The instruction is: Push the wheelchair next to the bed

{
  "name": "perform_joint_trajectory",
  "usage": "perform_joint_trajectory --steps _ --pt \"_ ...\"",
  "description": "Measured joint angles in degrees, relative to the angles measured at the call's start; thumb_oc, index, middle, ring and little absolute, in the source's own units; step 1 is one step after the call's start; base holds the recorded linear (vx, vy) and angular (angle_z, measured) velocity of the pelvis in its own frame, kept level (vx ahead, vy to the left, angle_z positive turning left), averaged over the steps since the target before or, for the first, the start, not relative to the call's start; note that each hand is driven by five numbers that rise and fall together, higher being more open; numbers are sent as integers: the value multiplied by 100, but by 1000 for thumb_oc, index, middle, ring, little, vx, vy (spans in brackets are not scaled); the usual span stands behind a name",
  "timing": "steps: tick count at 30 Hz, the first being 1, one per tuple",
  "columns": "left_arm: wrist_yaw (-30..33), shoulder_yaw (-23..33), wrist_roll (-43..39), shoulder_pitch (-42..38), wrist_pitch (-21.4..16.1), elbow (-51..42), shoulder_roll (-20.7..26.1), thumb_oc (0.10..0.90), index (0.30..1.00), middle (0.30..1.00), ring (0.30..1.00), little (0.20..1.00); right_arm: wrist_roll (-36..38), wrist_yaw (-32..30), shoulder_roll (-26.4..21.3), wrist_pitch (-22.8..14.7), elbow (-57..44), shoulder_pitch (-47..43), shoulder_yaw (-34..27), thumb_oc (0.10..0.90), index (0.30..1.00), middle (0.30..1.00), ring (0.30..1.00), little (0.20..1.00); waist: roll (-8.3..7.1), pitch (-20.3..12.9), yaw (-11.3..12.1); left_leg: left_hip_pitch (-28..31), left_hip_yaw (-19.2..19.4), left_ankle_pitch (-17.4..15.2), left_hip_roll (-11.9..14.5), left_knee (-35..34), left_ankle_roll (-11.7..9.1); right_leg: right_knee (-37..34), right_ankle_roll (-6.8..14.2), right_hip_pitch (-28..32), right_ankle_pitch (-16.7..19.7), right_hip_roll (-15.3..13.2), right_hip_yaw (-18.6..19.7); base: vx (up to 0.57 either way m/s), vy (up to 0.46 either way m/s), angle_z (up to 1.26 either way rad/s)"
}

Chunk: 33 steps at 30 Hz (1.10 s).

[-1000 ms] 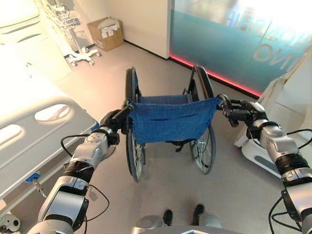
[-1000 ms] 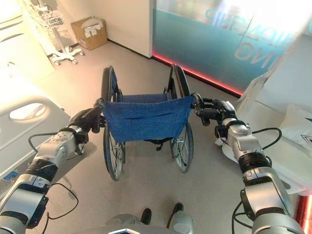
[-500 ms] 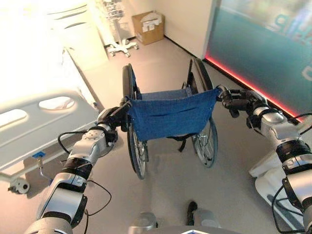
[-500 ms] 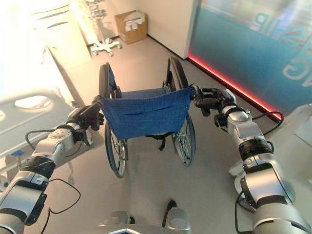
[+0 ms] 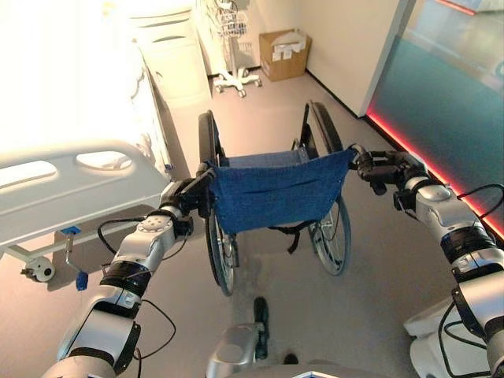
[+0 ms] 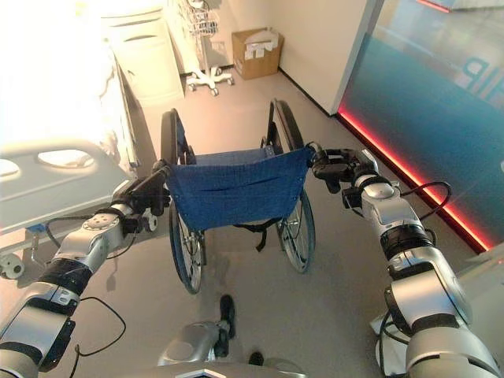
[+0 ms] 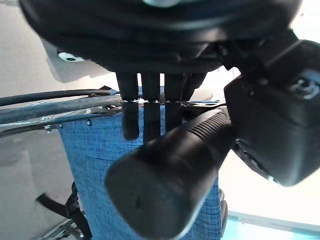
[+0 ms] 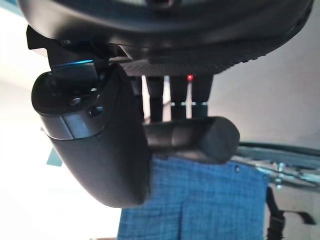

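With its fingers curled over the ribbed push handle, the left hand grips the wheelchair at the back corner of its blue backrest. Over on the other side, the right hand is wrapped round its own push handle, thumb alongside. Wheelchair sits on the grey floor, big wheels upright, just beside the foot of the white bed. Beyond it stand a cardboard box and a wheeled stand.

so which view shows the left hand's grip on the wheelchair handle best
The left wrist view: the left hand has fingers curled over the black push handle. The eye views show that hand small, beside the wheelchair's blue backrest.
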Motion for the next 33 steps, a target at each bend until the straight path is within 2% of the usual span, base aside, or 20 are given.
perform_joint_trajectory --steps 4,6,7,8,9,11,12,13,15,17,19,20,21,23,25,26,28,30,32,33 --pt "-16 70 -69 85 33 -60 136 400 300 300 300 300 8 108 55 -21 -64 118 3 400 300 300 300 300 -97 -192 439 -114 -247 -10 30 612 29 945 55 -112 -882 -142 329 417 -72 -59" --pt "-29 250 -128 211 34 -121 201 400 300 300 300 300 -10 129 211 -124 -58 165 -11 400 300 300 300 300 -306 -311 590 130 -241 254 -226 654 425 1454 407 -165 -1346 -552 232 407 49 -67" --pt "-7 415 -131 255 35 -119 166 400 300 300 300 300 -74 127 292 -201 -62 151 -10 400 300 300 300 300 -280 -335 695 257 -181 484 -244 629 1072 2267 574 -296 -1513 -805 -493 423 75 -65" --pt "-15 489 -120 275 33 -119 98 400 300 300 300 300 -190 116 370 -226 -97 163 -48 400 300 300 300 300 -271 -335 764 257 -201 515 -293 842 1551 3610 976 -717 -1447 -1023 -882 411 74 -54" --pt "-14 538 -117 283 32 -143 154 400 300 300 300 300 -206 111 388 -225 -130 187 -97 400 300 300 300 300 -298 -333 756 250 -245 543 -330 975 1705 4232 1085 -958 -1300 -1230 -967 274 32 7" --pt "-14 545 -104 292 33 -150 99 400 300 300 300 300 -202 104 355 -185 -293 396 -247 400 300 300 300 300 -409 -346 554 510 -485 255 -614 995 1805 5542 1314 -1405 -743 -1743 -953 400 -41 56" --pt "-6 495 -68 295 31 -141 16 400 300 300 300 300 -206 104 350 -197 -314 448 -315 400 300 300 300 300 -331 -335 449 697 -746 241 -680 888 1813 5798 1278 -1621 -788 -1809 -914 364 -129 65" --pt "-3 500 -27 296 18 -123 -52 400 300 300 300 300 -213 104 354 -197 -311 468 -360 400 300 300 300 300 -228 -320 357 831 -960 248 -674 783 1807 5549 1153 -1636 -866 -1837 -1048 259 -230 70" --pt "9 474 43 293 -23 -109 -99 400 300 300 300 300 -217 104 329 -178 -257 490 -360 400 300 300 300 300 -187 -311 280 1090 -1216 267 -687 641 1741 4720 1071 -1770 -879 -2019 -1144 215 -287 57" --pt "64 405 71 167 -104 -112 -227 400 300 300 300 300 -210 111 210 -266 -247 527 -439 400 300 300 300 300 -58 -249 197 1178 -1812 163 -634 673 1655 2925 1089 -1903 -842 -1915 -1355 309 -344 41" --pt "88 396 71 135 -141 -114 -255 400 300 300 300 300 -211 111 185 -345 -248 526 -461 400 300 300 300 300 -18 -221 126 1224 -2110 120 -643 671 1607 1991 1134 -2031 -519 -1819 -1339 354 -291 44" --pt "118 398 73 123 -167 -89 -349 400 300 300 300 300 -211 111 137 -417 -248 552 -461 400 300 300 300 300 33 -192 26 1326 -2546 39 -677 650 1539 1515 1286 -2242 -176 -1666 -1147 546 -369 91" --pt "119 344 71 126 -177 -91 -322 400 300 300 300 300 -211 117 105 -424 -251 553 -459 400 300 300 300 300 18 -169 -111 1447 -2773 2 -721 615 1525 982 1476 -2390 276 -1588 -877 447 -288 91" --pt "103 333 66 140 -191 -95 -309 400 300 300 300 300 -206 212 48 -429 -252 553 -468 400 300 300 300 300 -126 -89 -337 1650 -3075 -148 -898 616 1536 103 1612 -2451 788 -1667 -703 374 -249 87" --pt "91 336 42 192 -194 -92 -311 400 300 300 300 300 -210 227 53 -430 -277 548 -471 400 300 300 300 300 -258 -13 -383 1881 -3335 -360 -1069 675 1514 -142 1635 -2510 1010 -1783 -664 356 -314 74" --pt "90 337 40 230 -194 -92 -314 400 300 300 300 300 -215 237 51 -430 -278 549 -471 400 300 300 300 300 -287 -10 -467 1894 -3361 -539 -1090 857 1549 -41 1613 -2502 1003 -1804 -525 422 -485 99" --pt "23 359 43 266 -195 -88 -344 400 300 300 300 300 -217 285 -17 -459 -293 595 -464 400 300 300 300 300 -484 -59 -595 1865 -3421 -1033 -1127 1344 1351 578 1514 -2259 1114 -1872 -216 374 -448 114" --pt "33 319 49 150 -193 -58 -397 400 300 300 300 300 -217 276 -110 -454 -296 563 -512 400 300 300 300 300 -344 -77 -877 1561 -2985 -1346 -758 1846 1090 985 1475 -2270 1125 -1661 -162 268 -303 135" --pt "37 277 46 142 -193 -85 -441 400 300 300 300 300 -270 249 -243 -378 -287 408 -434 400 300 300 300 300 -233 -110 -793 1723 -2551 -1416 -401 1750 856 1471 915 -2408 914 -1466 -134 359 -400 69" --pt "56 275 39 149 -193 -99 -452 400 300 300 300 300 -278 239 -258 -287 -282 320 -409 400 300 300 300 300 -114 -132 -694 1715 -2459 -1428 -232 1803 769 1572 825 -2396 788 -1314 -187 270 -311 9"
